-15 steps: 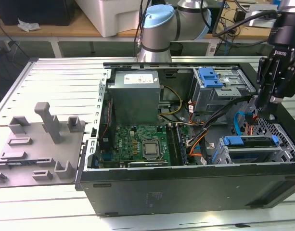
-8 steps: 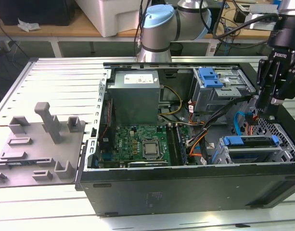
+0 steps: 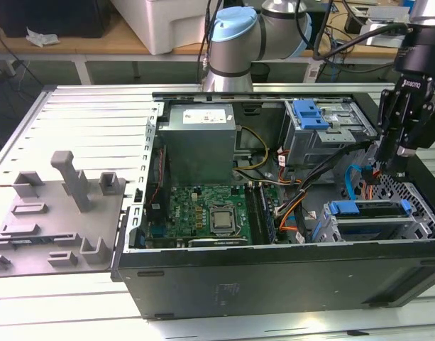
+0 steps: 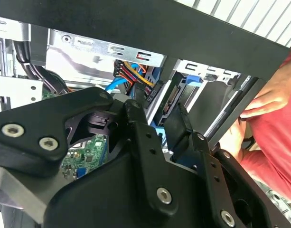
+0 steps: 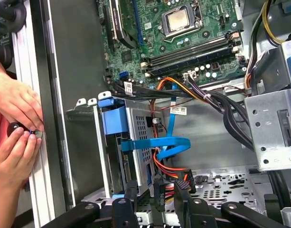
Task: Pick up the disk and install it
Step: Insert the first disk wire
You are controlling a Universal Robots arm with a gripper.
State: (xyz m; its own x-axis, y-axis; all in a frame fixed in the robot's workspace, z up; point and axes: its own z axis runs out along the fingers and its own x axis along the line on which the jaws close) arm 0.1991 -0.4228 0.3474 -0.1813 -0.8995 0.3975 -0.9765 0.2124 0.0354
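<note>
The open computer case [image 3: 274, 277] lies on its side. The arm [image 3: 235, 35] reaches in over its far end, and the gripper [image 5: 157, 198] hangs low inside, fingers partly closed on what looks like a cable plug. Just ahead of the fingertips stands the drive cage [image 5: 101, 156]. The disk [image 5: 115, 121] sits on edge in it, with the blue carrier tab at the end away from the gripper; I cannot tell how fully it is seated. A looped blue data cable [image 5: 157, 144] hangs between the gripper and the cage. A bundle of red, orange and yellow power wires [image 5: 166, 167] runs under the loop, nearer the fingertips. Beyond the case wall, off to one side of the gripper, a person's hands [image 5: 14, 107] pinch a small black object at the rim.

The likeliest trouble is a snag. A finger moving toward the disk could catch the cable loop or the wires and drag a plug loose, or skew the disk in its rails. The hands are also close enough that a sideways swing of the arm could strike them.

The exterior view places the gripper above the cage's far corner and shows part of the arm. The first wrist view adds the cable loop and both hands. The second wrist view looks along the fingers and shows what looks like the disk's connector end [image 4: 171, 100] in the gap between them
</note>
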